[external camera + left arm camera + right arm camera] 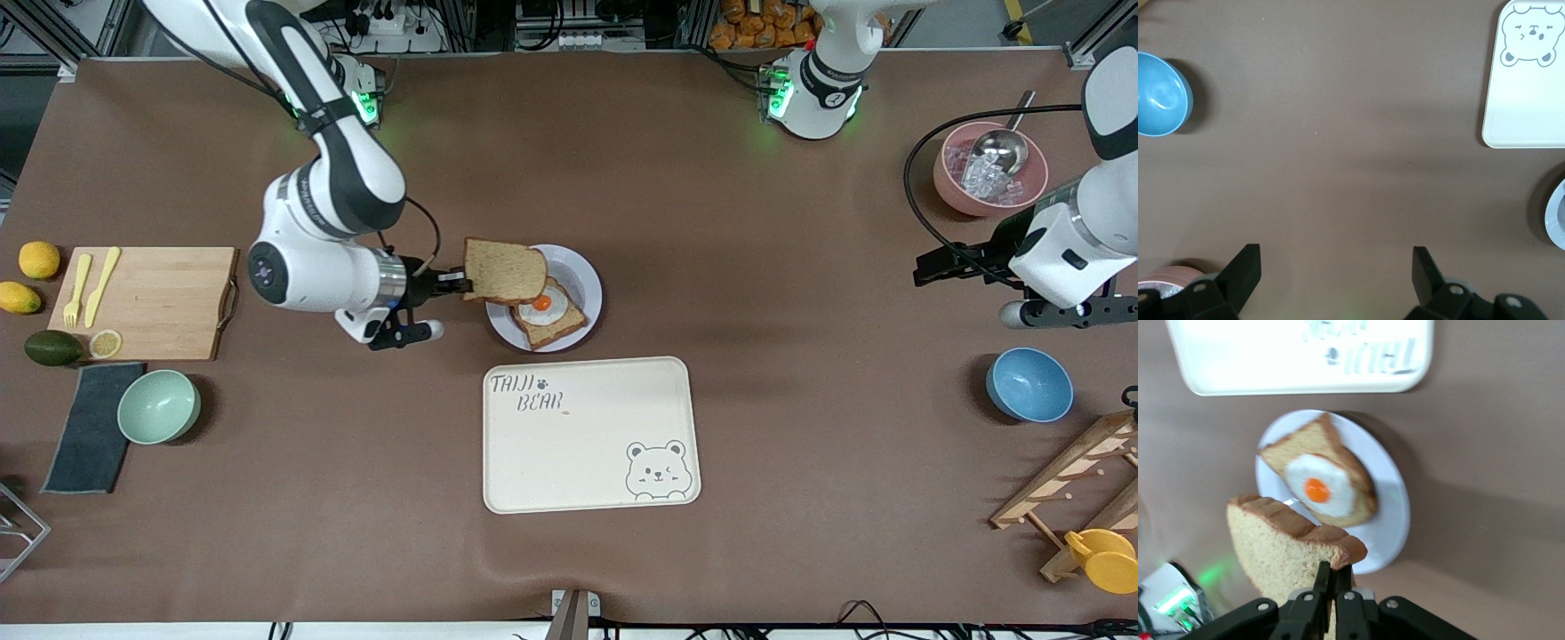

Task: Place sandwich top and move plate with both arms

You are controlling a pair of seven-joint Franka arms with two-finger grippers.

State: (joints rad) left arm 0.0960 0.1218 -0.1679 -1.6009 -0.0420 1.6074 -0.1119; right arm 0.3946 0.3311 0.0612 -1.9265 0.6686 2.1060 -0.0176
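over the round white plate [582, 276] we held the plain brown bread slice [504, 271] pinched in our right tool [453, 284], partly above the egg-topped slice [549, 313]; our left tool [929, 267] waited open, well apart.

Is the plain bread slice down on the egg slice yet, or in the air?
In the air: the right hand, shut on the sandwich top, holds it above the plate.

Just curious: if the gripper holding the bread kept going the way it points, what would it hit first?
Probably the egg slice on the plate; the right gripper carries the bread over it, though height is hard to judge.
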